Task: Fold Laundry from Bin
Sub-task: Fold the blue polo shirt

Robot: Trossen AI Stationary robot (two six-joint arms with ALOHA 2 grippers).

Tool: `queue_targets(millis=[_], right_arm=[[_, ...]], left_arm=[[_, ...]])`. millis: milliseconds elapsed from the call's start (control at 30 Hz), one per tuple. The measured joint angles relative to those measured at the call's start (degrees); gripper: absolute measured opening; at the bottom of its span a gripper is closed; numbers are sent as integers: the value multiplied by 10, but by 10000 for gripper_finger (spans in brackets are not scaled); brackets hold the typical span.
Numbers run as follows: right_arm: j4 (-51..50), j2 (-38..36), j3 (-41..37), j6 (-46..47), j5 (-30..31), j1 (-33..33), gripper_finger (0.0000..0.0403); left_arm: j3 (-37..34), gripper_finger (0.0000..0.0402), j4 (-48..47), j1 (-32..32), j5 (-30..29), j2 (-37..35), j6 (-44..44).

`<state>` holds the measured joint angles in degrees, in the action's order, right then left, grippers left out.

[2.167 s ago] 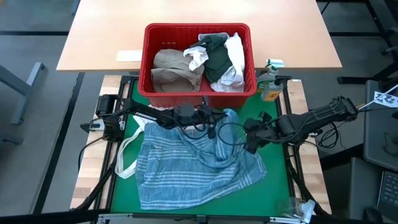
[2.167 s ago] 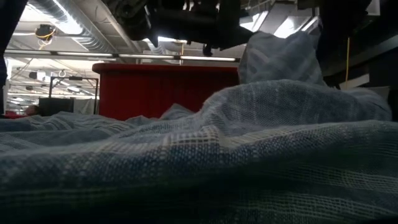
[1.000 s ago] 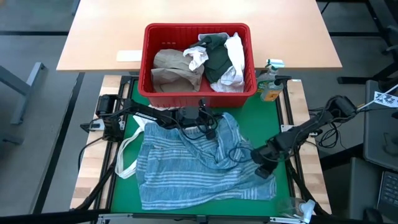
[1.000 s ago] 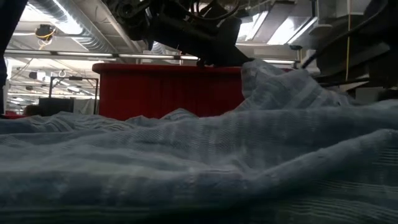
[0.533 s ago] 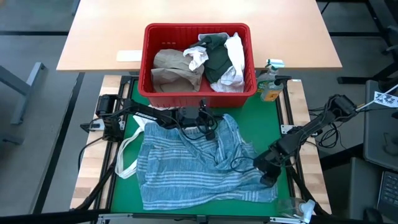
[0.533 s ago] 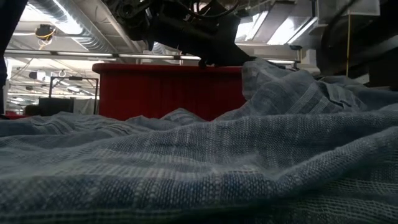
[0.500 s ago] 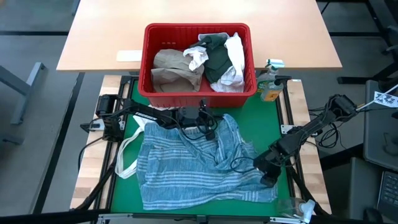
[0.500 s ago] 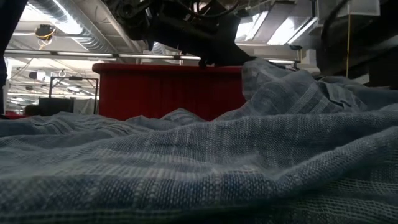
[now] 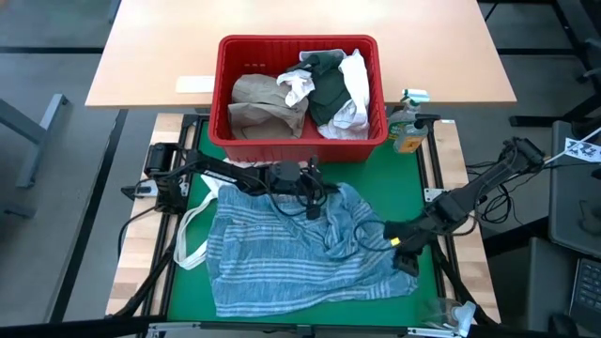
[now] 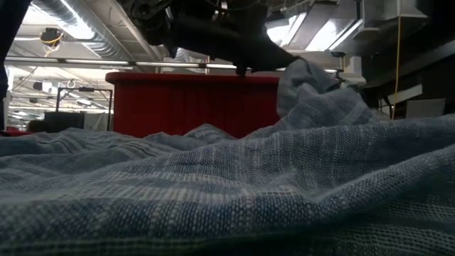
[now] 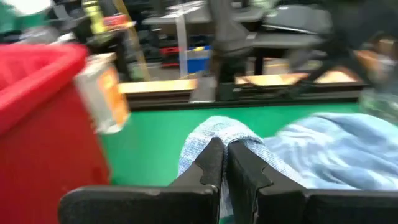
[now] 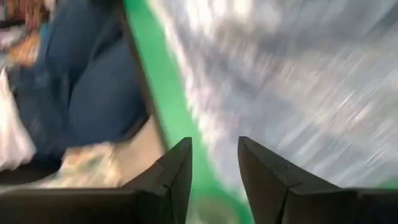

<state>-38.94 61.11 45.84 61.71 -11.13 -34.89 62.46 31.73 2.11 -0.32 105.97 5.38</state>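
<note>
While the white tote strap lies looped just inside the left edge of the green mat, the blue-striped cloth covers most of that mat, rumpled and not yet squared. Near the cloth's far edge, just in front of the red bin, the left claw is pinched together on a raised fold of the stripes; its own wrist view shows cloth bunched on both sides of the closed tips. In the bin remain the tan shirt and the dark and white pieces. Further right, the right claw hovers at the cloth's right-hand edge with fingers apart and nothing between them.

The risk I see: if the left claw pulls before the right has a hold, the cloth will drag as one heap rather than spread, and the strap may come along with it. A lift toward the bin could also snag its front wall.

Open room is thin. Bare mat shows only at the far right corner, by the bottle, and in strips along the near, left and right edges of the bench.
</note>
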Motion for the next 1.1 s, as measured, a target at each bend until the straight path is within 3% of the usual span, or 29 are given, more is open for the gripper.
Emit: queue_targets(millis=[233,367,733,1100], right_arm=[[-5,-6,16,-42,304,0,131],[-20,-5,16,-61,419,7,131],[40,-1,16,-288,368,67,131],[96,48,16,-371,349,87,131]], left_arm=[[0,8,0,-29,90,0,65],[0,8,0,-49,107,0,102],[0,8,-3,-113,155,0,162],[0,8,-75,-155,163,2,161]])
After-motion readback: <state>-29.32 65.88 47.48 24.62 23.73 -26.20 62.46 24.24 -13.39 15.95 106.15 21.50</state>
